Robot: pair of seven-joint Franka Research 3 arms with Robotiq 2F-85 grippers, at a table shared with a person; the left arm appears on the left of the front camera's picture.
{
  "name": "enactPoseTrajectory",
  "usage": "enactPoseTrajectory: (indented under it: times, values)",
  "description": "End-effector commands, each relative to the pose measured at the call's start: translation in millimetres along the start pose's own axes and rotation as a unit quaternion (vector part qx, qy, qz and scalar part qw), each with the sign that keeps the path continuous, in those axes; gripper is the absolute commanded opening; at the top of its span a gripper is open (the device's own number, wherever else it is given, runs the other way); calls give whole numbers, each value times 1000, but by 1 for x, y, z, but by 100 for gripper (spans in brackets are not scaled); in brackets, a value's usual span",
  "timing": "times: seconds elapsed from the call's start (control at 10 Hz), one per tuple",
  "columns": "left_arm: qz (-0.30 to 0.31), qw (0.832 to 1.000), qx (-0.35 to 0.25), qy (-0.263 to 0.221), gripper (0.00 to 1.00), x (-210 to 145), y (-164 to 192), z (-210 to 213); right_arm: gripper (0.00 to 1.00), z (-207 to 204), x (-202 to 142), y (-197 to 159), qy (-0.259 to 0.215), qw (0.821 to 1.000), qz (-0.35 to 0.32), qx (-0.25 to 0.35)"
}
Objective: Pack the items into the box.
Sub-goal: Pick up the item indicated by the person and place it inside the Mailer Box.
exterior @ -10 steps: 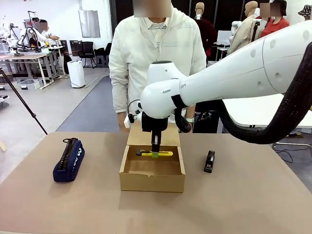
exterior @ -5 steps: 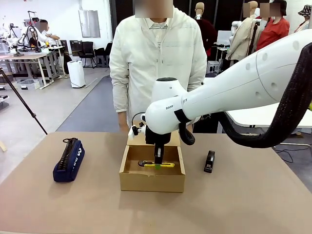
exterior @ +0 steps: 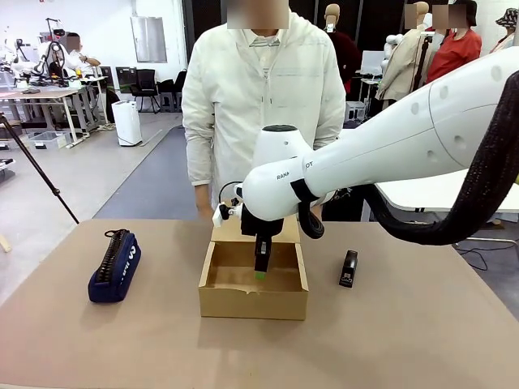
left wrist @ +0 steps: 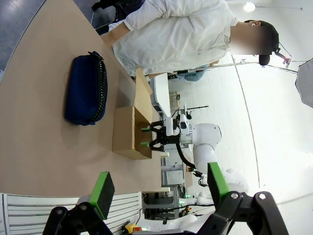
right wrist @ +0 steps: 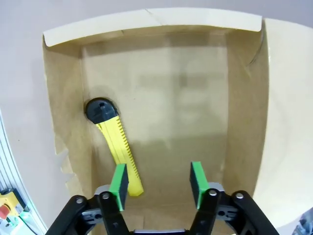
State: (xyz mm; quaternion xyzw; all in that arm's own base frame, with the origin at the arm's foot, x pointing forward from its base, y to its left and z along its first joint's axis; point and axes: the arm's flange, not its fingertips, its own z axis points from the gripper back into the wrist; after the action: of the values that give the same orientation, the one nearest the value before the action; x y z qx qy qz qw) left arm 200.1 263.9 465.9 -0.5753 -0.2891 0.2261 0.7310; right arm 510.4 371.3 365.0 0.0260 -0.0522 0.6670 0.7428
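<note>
Front view: a shallow brown cardboard box (exterior: 252,303) sits open at the middle of the table (exterior: 422,340), with its flap lid raised at the far side. The right end effector (exterior: 259,274) reaches down inside the box, its green pad tips low between the walls. A navy blue oblong zippered pouch (exterior: 114,266) with white lettering lies on the table well to the left of the box. A small black stapler (exterior: 348,268) lies near the box's right side. A person (exterior: 259,97) in a white jacket stands at the far edge. Left wrist view: the left end effector (left wrist: 160,185) hangs above the table, jaws spread wide and empty; beyond it lie the pouch (left wrist: 85,89) and the box (left wrist: 128,132). Right wrist view: the right end effector (right wrist: 158,180) has its jaws parted with nothing between them, over the box (right wrist: 244,98) floor. A yellow utility knife (right wrist: 117,144) with a black end lies on that floor along one wall, its near end just beside one pad.
</note>
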Motion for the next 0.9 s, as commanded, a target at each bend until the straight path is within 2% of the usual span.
enactPoseTrajectory:
  times: [0.0,0.2,0.3,0.4,0.6,0.8]
  values:
    - [-7,1000,-13,-4,100,0,-1,2,100,7,-10,7,-18,1000,11,-4]
    - [-7,1000,-13,-4,100,0,-1,2,100,33,-20,2,-28,999,-27,10]
    - [-7,1000,-13,-4,100,0,-1,2,100,64,-36,1,-47,996,-63,40]
    - [-7,1000,-13,-4,100,0,-1,2,100,113,-68,1,-60,987,-140,47]
    - [-7,1000,-13,-4,100,0,-1,2,100,192,-150,23,-115,953,-272,72]
    - [-7,1000,-13,-4,100,0,-1,2,100,245,-228,72,-211,912,-340,93]
